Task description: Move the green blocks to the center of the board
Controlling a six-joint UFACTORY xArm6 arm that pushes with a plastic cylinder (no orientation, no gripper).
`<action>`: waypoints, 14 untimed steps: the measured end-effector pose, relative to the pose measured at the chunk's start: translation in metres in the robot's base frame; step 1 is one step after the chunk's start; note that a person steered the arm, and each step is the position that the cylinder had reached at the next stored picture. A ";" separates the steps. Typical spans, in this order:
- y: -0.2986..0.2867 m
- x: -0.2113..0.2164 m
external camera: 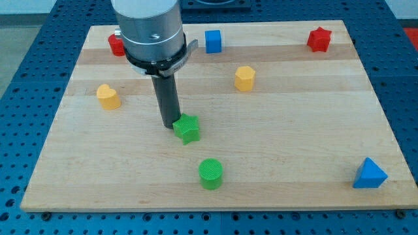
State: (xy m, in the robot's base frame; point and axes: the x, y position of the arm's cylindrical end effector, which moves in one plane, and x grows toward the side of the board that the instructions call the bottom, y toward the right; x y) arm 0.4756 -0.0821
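1. My tip (168,124) sits on the board (294,124), touching the upper-left edge of the green star block (187,128).
2. No claw on this rig, so nothing opens or closes; the rod grips nothing.
3. Green star lies near the board's middle, slightly toward the view's left.
4. Green cylinder (211,173) stands below the star, apart from it, near the bottom edge.
5. Others: yellow blocks (108,96) and (245,78), blue cube (213,41), red star (319,39), blue triangular block (369,174), red block (116,44) partly hidden by the arm.
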 end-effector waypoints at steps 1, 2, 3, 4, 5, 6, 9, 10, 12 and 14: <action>-0.011 0.007; -0.044 0.044; -0.036 0.085; 0.011 0.134; 0.061 0.143; 0.069 0.143; 0.059 0.004; 0.048 -0.040; 0.079 0.001; 0.084 0.065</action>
State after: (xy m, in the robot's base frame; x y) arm 0.5406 0.0022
